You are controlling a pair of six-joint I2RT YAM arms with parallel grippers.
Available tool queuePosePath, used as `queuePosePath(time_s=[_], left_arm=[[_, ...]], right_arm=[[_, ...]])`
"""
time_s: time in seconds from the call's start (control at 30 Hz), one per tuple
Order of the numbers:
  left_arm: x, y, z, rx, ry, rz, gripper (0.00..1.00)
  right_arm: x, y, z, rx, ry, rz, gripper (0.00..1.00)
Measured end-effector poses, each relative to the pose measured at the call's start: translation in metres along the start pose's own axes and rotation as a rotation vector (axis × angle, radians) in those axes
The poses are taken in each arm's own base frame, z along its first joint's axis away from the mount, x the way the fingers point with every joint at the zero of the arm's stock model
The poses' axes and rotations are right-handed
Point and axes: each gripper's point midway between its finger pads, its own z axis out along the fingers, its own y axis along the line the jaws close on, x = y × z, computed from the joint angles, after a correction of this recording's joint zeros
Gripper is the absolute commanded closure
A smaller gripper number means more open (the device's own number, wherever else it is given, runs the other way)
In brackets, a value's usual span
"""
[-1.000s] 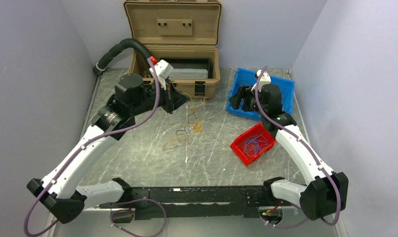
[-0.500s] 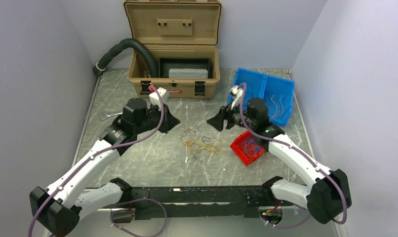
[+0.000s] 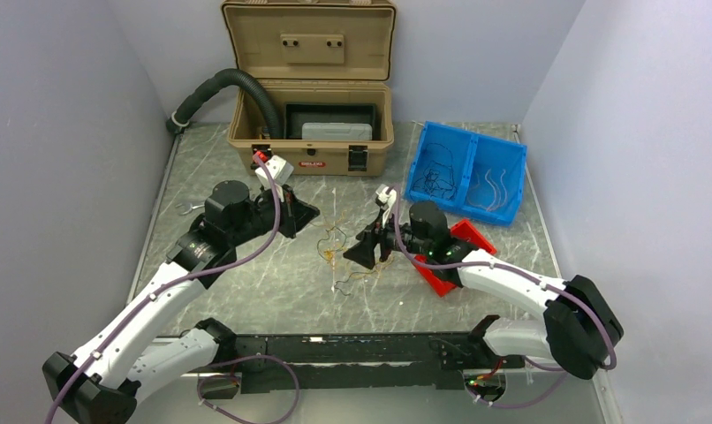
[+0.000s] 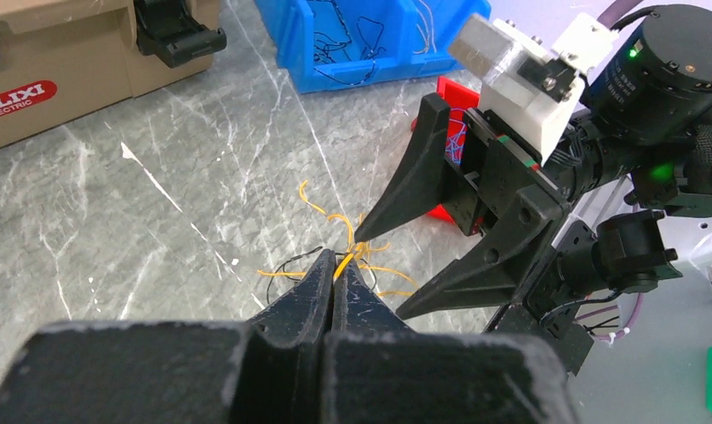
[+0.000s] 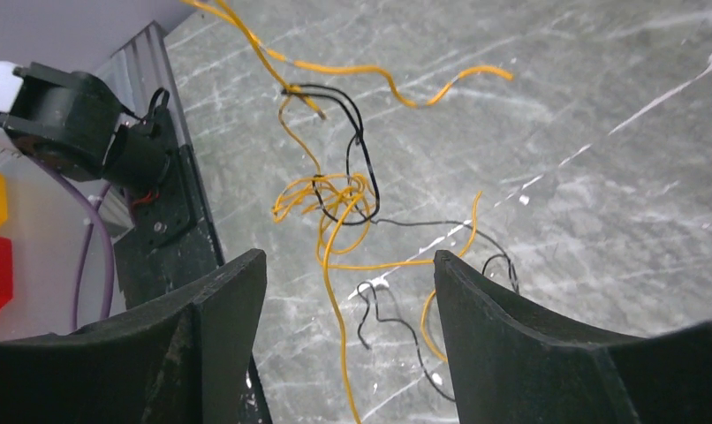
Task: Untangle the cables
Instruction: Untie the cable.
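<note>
A loose tangle of thin yellow-orange and black cables [image 3: 342,253] lies on the marble table between the two grippers. My left gripper [image 3: 310,213] is shut on one yellow-orange wire [image 4: 342,262] at the edge of the tangle. My right gripper [image 3: 365,256] is open, its jaws wide apart just above the tangle [image 5: 333,200], holding nothing; it also shows in the left wrist view [image 4: 381,276]. In the right wrist view a yellow wire runs down between the jaws [image 5: 348,261]. Black cables [image 3: 435,168] and pale cables [image 3: 496,186] lie in a blue bin [image 3: 465,201].
A red bin [image 3: 465,237] with blue wires [image 4: 459,134] sits under the right arm. An open tan case [image 3: 313,150] stands at the back, with a black corrugated hose [image 3: 218,87] to its left. A small wrench [image 3: 190,208] lies near the left edge.
The right gripper has swung from the blue bin leftward and down to the tangle. The left gripper has come down from the case front and drawn back left, still holding the wire.
</note>
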Motion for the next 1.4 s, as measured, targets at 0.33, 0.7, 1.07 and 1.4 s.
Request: queuePosePath(time_s=[0.33,0.7,1.07,1.4], left_arm=[[0.000,-0.001,0.000,0.007,0.001,0.000,1.00],[0.001,-0.001,-0.001,0.002,0.003,0.002,1.00],[-0.012,0.109,-0.042,-0.489,0.009,-0.156,1.00],[-0.015,0.191,-0.153,-1.005,-0.144,-0.303,1.00]], right_arm=[[-0.021,-0.011,0.014,0.031,-0.096,-0.019,0.33],[-0.024,-0.011,0.028,-0.005,-0.120,0.031,1.00],[-0.067,-0.032,-0.022,0.272,-0.235,0.078,1.00],[-0.105,-0.164,-0.206,1.027,-0.481,0.385,1.00]])
